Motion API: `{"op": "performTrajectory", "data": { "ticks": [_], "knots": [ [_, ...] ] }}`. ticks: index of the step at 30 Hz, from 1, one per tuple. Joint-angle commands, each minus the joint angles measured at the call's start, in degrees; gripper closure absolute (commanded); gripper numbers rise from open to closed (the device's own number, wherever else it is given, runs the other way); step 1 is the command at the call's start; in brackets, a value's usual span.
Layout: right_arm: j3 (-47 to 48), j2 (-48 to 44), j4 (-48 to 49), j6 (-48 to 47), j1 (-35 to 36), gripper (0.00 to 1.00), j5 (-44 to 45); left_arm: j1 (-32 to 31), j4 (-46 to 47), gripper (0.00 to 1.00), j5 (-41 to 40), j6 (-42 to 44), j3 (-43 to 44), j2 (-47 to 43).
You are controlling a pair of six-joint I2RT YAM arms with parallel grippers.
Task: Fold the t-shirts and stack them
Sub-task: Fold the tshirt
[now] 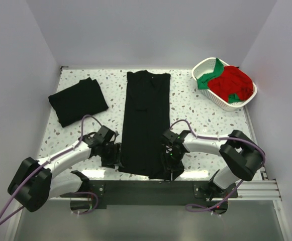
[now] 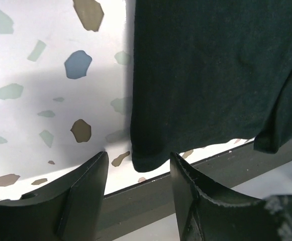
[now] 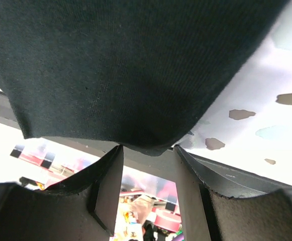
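Three lots of t-shirts sit on a speckled white tabletop [image 1: 110, 85], seen from above. At the upper left lies a folded black t-shirt [image 1: 78, 100], a neat rectangle set well aside, most likely as the start of the stack. Down the middle runs a second black t-shirt [image 1: 146, 120], its sides turned in so that it forms one long narrow strip from the far edge to the near edge. At the upper right a white lattice basket [image 1: 218, 100] holds a red t-shirt [image 1: 231, 80] and a green t-shirt [image 1: 206, 79], loosely bundled and not yet folded.

At the lower left, the left arm [image 1: 68, 153] reaches in toward the strip. Its wrist view shows the jaws spread, with the near left corner [image 2: 148, 160] of the strip lying on the tabletop just ahead of the gap, nothing pinched. At the lower right, the right arm [image 1: 206, 145] mirrors it on the other side. Its wrist view looks down from close above at the overhanging hem [image 3: 146, 143], which dips to the tips of jaws that also stand apart, gripping nothing as far as I can tell.

Both arms sit at matching corners, I judge, so that they can take the hem together and carry it toward the far edge, halving the strip evenly. The overhang probably gives the jaws an edge to get under.
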Motion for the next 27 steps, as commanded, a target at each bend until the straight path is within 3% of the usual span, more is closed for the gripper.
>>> {"op": "performTrajectory", "data": {
  "ticks": [1,6,9,15,20,27],
  "knots": [
    [-0.6,1.0,1.9,-0.1,0.4,0.52,-0.6,-0.8,1.7,0.44,1.1,-0.4,-1.0,1.4],
    [-0.4,1.6,2.7,-0.4,0.4,0.54,-0.6,-1.1,2.7,0.6,2.0,0.0,-1.0,3.0],
    [-0.3,1.6,2.5,-0.5,0.4,0.6,0.2,-1.2,2.6,0.69,1.8,0.0,-0.9,3.3],
    [0.3,1.4,1.7,-0.9,0.4,0.8,1.1,-1.2,2.3,0.82,1.4,0.0,-0.7,3.5],
    [0.8,0.8,0.2,-0.9,0.3,0.98,2.1,-1.3,2.0,0.98,1.3,0.0,-0.7,3.2],
    [1.2,-1.6,-2.5,-0.7,0.4,1.0,3.1,-1.3,0.5,1.0,1.3,-0.8,-1.2,-0.8]
  ]
}}
